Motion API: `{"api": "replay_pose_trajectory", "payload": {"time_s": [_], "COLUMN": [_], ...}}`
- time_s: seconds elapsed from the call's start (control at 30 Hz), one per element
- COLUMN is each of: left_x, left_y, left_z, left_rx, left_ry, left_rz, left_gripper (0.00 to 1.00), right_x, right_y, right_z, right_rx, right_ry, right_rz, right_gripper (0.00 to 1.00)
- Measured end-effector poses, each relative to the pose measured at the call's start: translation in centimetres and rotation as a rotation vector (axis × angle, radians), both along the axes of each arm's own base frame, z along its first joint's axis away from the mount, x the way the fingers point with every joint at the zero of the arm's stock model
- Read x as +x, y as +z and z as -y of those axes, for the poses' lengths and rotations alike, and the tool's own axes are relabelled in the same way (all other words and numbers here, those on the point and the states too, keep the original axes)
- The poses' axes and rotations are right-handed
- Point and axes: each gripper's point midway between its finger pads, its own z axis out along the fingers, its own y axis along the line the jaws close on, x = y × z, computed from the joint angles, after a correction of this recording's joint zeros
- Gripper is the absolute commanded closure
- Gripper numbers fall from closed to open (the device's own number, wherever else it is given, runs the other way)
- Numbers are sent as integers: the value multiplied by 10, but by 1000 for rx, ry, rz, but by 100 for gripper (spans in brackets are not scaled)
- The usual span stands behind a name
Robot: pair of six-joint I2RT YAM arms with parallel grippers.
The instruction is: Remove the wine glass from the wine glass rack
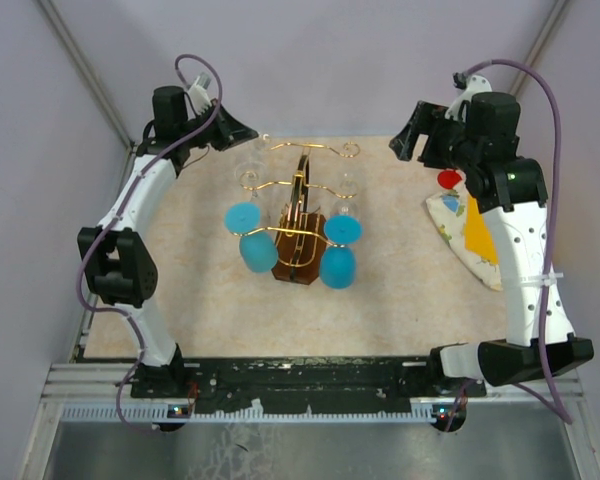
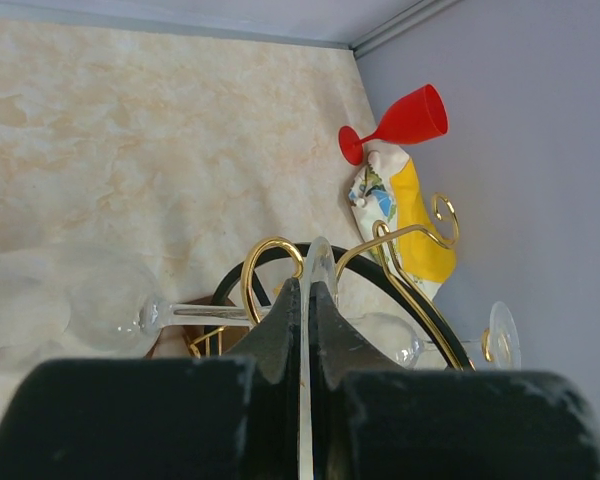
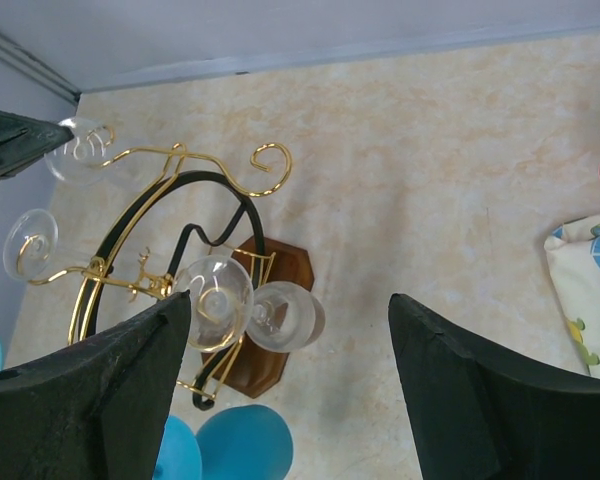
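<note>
The gold wire wine glass rack [image 1: 302, 190] stands mid-table on its dark wooden base [image 3: 276, 290]. A clear wine glass [image 2: 105, 305] hangs at the rack's far-left arm. Its round foot [image 2: 318, 258] is pinched edge-on between the fingers of my left gripper [image 2: 310, 285], which is shut on it. In the top view that gripper [image 1: 242, 130] sits at the rack's far-left corner. My right gripper [image 3: 290, 300] is open and empty, and hovers high at the far right [image 1: 412, 140], apart from the rack [image 3: 170, 195].
Two more clear glasses [image 3: 218, 300] [image 3: 30, 245] and two blue ones [image 1: 255, 245] [image 1: 338, 262] hang on the rack. A red glass [image 2: 405, 120] lies beside a patterned yellow cloth [image 1: 470, 235] at the right. Grey walls enclose the table.
</note>
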Motion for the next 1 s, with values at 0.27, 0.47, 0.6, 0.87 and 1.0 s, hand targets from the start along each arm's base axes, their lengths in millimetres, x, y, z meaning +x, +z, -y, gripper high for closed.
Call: {"api": "replay_pose_trajectory", "payload": {"time_s": [0.27, 0.47, 0.6, 0.87, 1.0], "left_x": [-7, -12, -14, -8, 2], "left_y": [-3, -1, 5, 8, -1], "left_z": [5, 8, 12, 20, 24], "left_rx": [-55, -102, -136, -220, -255], "left_ry": [-39, -70, -91, -126, -134], "left_rz": [-28, -52, -58, -74, -110], "left_gripper": [100, 100, 100, 100, 100], "right_x": [-3, -7, -7, -7, -8], "right_y": [3, 8, 9, 4, 3], "right_z": [0, 2, 3, 5, 6], "right_rx": [6, 7, 7, 2, -2], "right_ry": [0, -5, -7, -15, -15], "right_rz": [8, 23, 25, 14, 11], "right_gripper": [19, 19, 18, 18, 18]}}
